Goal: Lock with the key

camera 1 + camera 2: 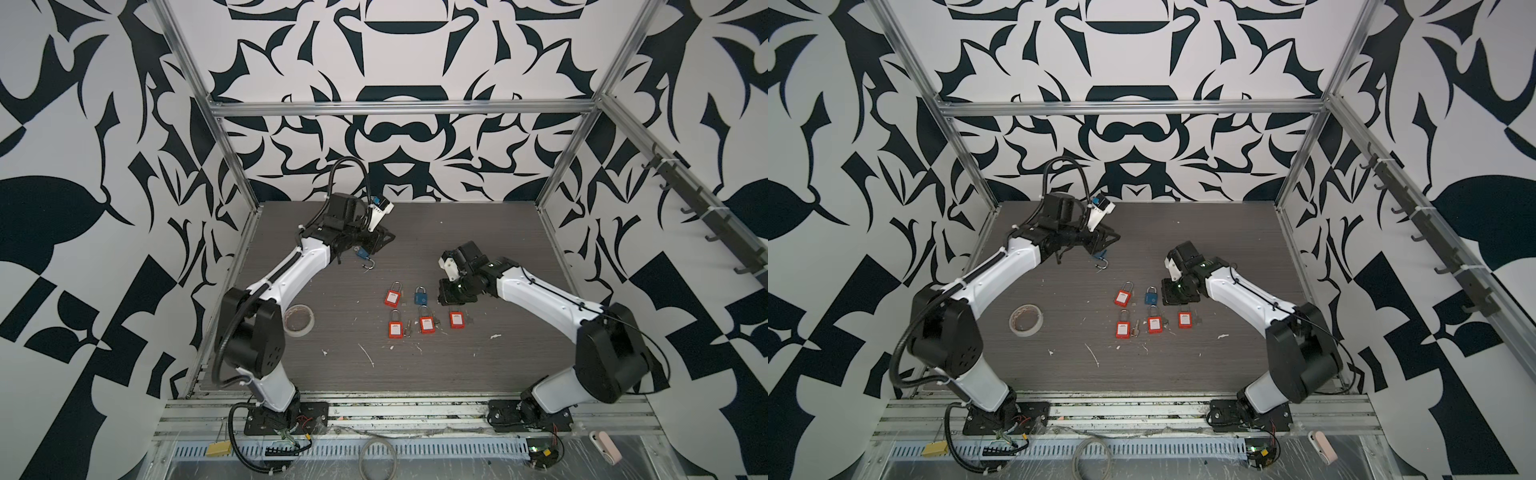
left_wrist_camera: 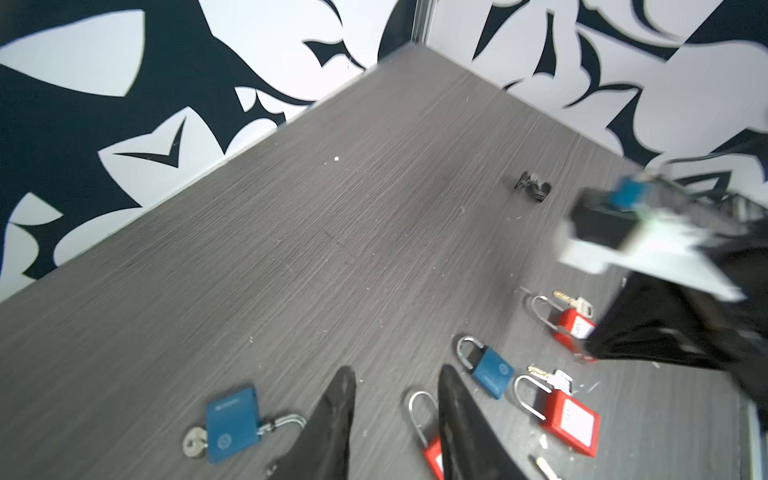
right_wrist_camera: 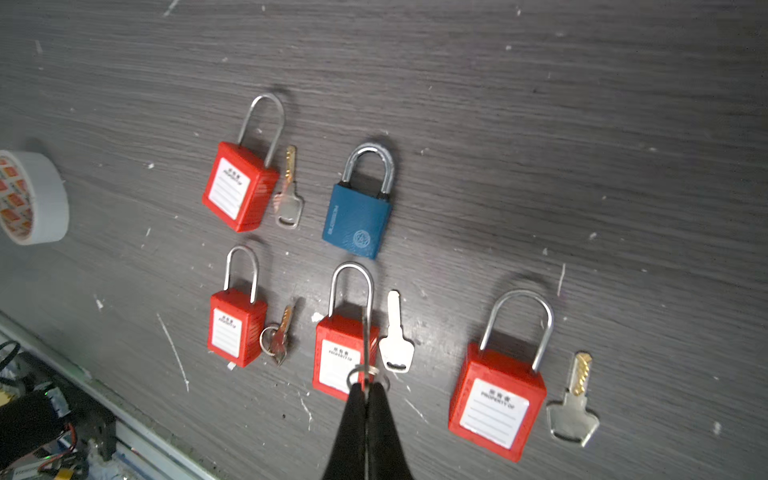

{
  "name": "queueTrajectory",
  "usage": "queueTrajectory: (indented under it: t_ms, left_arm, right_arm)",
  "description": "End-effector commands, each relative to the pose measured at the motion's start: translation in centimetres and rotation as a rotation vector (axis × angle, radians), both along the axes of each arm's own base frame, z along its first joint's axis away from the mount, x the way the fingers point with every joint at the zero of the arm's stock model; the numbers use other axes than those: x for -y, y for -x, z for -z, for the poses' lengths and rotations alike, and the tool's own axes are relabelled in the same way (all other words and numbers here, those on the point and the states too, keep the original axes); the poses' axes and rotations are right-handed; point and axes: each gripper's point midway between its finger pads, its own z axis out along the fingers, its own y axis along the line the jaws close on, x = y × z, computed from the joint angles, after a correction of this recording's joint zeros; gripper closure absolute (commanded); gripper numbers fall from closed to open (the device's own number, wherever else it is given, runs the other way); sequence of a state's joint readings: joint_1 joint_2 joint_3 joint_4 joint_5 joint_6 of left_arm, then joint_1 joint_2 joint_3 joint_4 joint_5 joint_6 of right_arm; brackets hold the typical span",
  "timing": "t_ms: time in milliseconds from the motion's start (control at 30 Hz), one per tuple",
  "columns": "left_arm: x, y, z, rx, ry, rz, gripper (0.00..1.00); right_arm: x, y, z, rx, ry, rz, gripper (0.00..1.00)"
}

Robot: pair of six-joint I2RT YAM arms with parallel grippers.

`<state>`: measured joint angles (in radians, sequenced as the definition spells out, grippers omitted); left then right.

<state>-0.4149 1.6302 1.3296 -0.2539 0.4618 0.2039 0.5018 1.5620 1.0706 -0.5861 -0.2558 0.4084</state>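
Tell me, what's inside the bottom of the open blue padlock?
A silver key is stuck in the open blue padlock; only its round head shows. Its blade is hidden inside the body.

I read "PROPERTY OF" on the white labels [image 3: 494, 411] of the red padlocks [image 3: 498, 361]; the lettering on the blue padlock [image 3: 357, 220] was too blurred to read.
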Motion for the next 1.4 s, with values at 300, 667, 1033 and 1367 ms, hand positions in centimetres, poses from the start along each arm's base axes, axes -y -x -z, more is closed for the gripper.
queueTrajectory:
  t_ms: [300,667,1033,1367]
  left_arm:
    - [-5.6,6.3,1.5,-0.092,0.042,-0.140,0.56]
    - [-7.1,5.7,1.5,-0.117,0.024,-0.238,0.53]
    - [-7.5,4.8,1.8,-0.186,0.039,-0.291,0.50]
    - [-9.2,2.1,3.5,-0.281,0.031,-0.464,0.39]
  right_arm:
    - [-1.9,-3.9,3.2,-0.070,0.062,0.011,1.00]
    - [-2.2,-3.9,5.1,-0.110,0.075,-0.018,0.97]
    - [-0.5,-5.2,2.1,0.008,0.173,-0.040,0.66]
    - [-0.5,-8.0,-2.0,0.165,0.215,-0.090,0.55]
